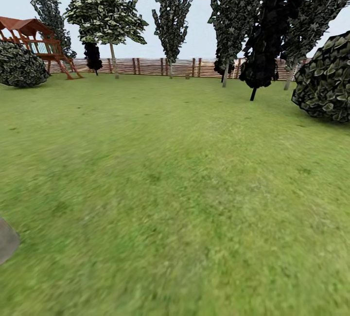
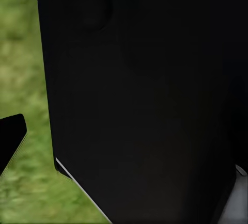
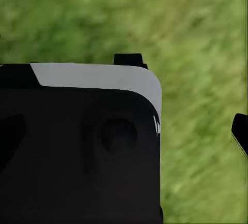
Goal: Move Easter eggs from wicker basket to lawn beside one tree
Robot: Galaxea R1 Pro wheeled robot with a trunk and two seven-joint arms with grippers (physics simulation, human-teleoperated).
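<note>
The lawn (image 1: 175, 184) stretches wide ahead of me in the garden. The Easter eggs are out of view, and the wicker basket is small and far off by the fence near the middle. Several trees stand along the far side. One tree (image 1: 113, 58) with a pale trunk is at the back left, and a taller one (image 1: 170, 19) is near the middle. In the left wrist view a dark robot part (image 2: 144, 100) covers most of the picture, with one fingertip (image 2: 11, 136) far out at the edge over grass. In the right wrist view one fingertip (image 3: 241, 131) also sits far out, beside a black and white robot part (image 3: 77, 141).
A brown slat fence (image 1: 155, 66) closes the far side. A wooden playset (image 1: 39, 43) stands at the back left behind a round bush (image 1: 19, 65). Another large bush (image 1: 325, 80) is at the right. A grey bit of my left arm (image 1: 7, 240) shows low on the left.
</note>
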